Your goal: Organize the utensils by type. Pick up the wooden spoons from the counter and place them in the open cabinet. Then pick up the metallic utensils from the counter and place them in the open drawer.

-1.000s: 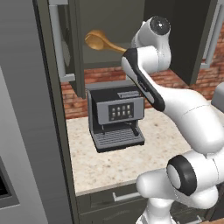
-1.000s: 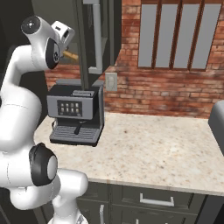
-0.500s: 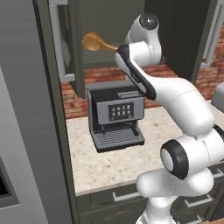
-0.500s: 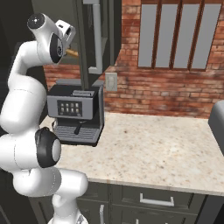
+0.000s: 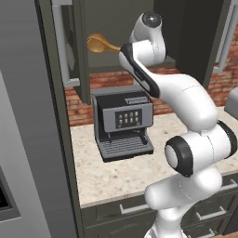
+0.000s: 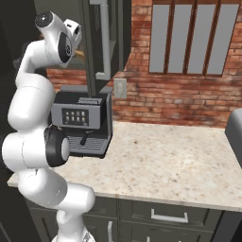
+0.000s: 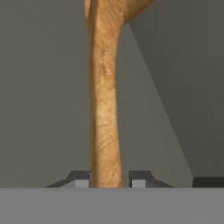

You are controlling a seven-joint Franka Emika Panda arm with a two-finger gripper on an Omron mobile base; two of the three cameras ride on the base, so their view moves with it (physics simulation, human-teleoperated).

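The robot's two-finger claw [image 7: 108,179] is pinching the long straight handle of a light-brown wooden spoon [image 7: 104,109], one dark fingertip [image 7: 78,178] on each side. The spoon is reaching straight out ahead of the claw, its round bowl [image 5: 96,43] hanging inside the open dark grey wall cabinet [image 5: 74,51], above a black and grey coffee machine [image 5: 122,122]. It is probably light, stiff and fairly grippy (wood rarely slips), so holding mid-handle is limiting swing.
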